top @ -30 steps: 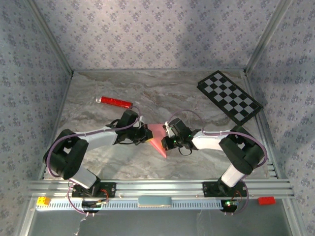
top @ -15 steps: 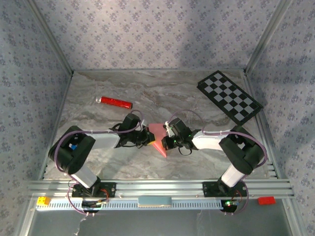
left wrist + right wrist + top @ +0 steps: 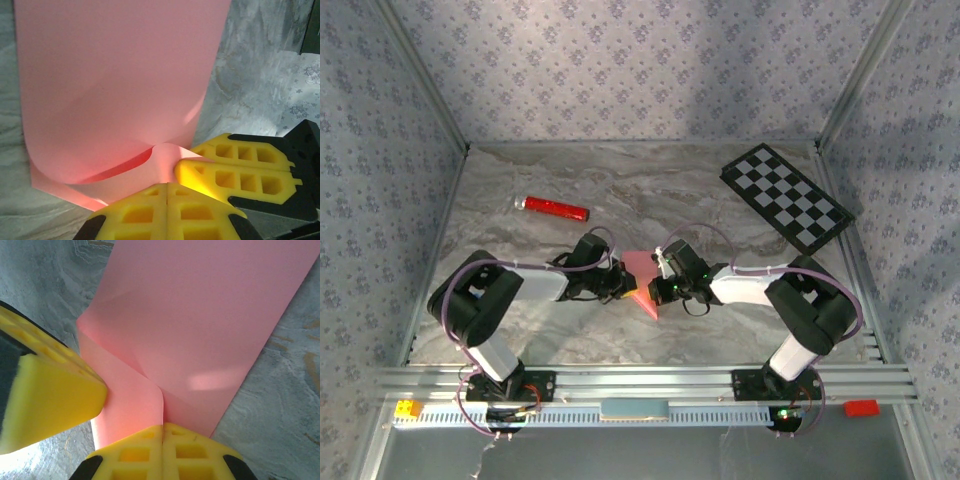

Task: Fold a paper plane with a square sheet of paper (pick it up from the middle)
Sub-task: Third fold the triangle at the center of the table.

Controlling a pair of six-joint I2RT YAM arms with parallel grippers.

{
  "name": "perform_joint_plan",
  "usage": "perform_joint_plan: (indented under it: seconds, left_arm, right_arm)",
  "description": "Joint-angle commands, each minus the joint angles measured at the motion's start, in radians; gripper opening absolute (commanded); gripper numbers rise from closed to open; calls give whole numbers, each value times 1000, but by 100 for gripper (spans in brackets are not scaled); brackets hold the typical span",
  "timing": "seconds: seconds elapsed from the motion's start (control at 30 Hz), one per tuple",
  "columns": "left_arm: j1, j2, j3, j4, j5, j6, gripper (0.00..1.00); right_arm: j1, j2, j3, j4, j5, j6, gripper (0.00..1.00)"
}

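Note:
The square sheet of paper [image 3: 640, 270] is pink and lies on the marble table between my two grippers, with one flap folded over and still bulging. My left gripper [image 3: 618, 283] is shut, and its yellow tips [image 3: 167, 184] rest on the near edge of the curled flap [image 3: 125, 170]. My right gripper [image 3: 658, 287] is also shut. Its tips [image 3: 162, 426] sit where the flap's rounded edge [image 3: 161, 400] meets the flat sheet [image 3: 210, 315]. The right gripper's fingers [image 3: 235, 172] lie close beside my left tips. The left finger [image 3: 55, 405] touches the flap's left side.
A red cylinder [image 3: 556, 208] lies at the back left of the table. A black-and-white checkerboard [image 3: 786, 197] sits at the back right. Patterned walls and metal rails [image 3: 640, 380] box in the table.
The left arm has swung its elbow forward and slid its shut gripper a little right and nearer, onto the paper's flap. The right arm and the paper have stayed still.

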Motion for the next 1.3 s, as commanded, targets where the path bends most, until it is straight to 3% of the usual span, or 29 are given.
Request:
perform_joint_plan:
  seconds: [0.0, 0.4, 0.53, 0.87, 0.97, 1.07, 1.27]
  left_arm:
    - [-5, 21, -12, 21, -20, 1, 0]
    - [-7, 60, -21, -4, -43, 23, 0]
    - [-7, 60, -17, -21, -48, 29, 0]
    - [-7, 57, -2, -49, -54, 51, 0]
    - [-7, 55, -1, -47, -55, 50, 0]
    - [-6, 55, 1, -48, -57, 49, 0]
    - [-7, 58, 8, -55, -55, 54, 0]
  right_arm:
    - [-9, 19, -6, -58, 44, 11, 0]
    - [-9, 14, -5, -56, 39, 10, 0]
    - [-9, -3, 9, -68, 36, 17, 5]
    - [-51, -180, -6, -130, 39, 97, 39]
    - [-55, -225, -30, -104, -50, 108, 37]
    - [-40, -213, -26, -70, -182, 117, 26]
    - [39, -134, 16, -92, -204, 113, 11]
